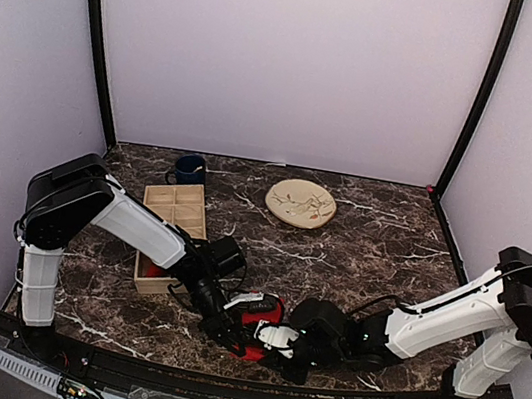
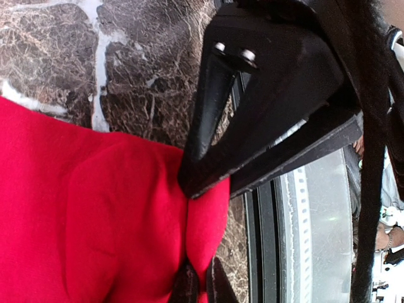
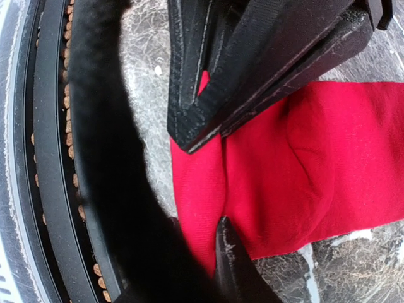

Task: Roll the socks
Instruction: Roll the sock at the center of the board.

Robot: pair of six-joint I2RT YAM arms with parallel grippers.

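The socks (image 1: pixel 263 313) sit in a red bunch on the marble table (image 1: pixel 370 246), on the arms' side of the plate (image 1: pixel 301 203) and well apart from it, close to the front edge. Both grippers meet at the near end of the bunch from opposite sides.

The left gripper (image 2: pixel 189 230) is clamped tight on the near corner of the fabric. You can see the red cloth puckering into a fold right where the upper finger (image 2: pixel 211 120) comes down on it.

The right gripper (image 3: pixel 205 186) has its fingers (image 3: pixel 202 107) set narrow, one on each side of the fabric edge, with the cloth creased between them. Honestly I can't tell whether it's actually gripping or just touching.

The long axis runs roughly front to back, away from the table's front edge. The far end points toward the plate, and the near end lies between the two grippers.
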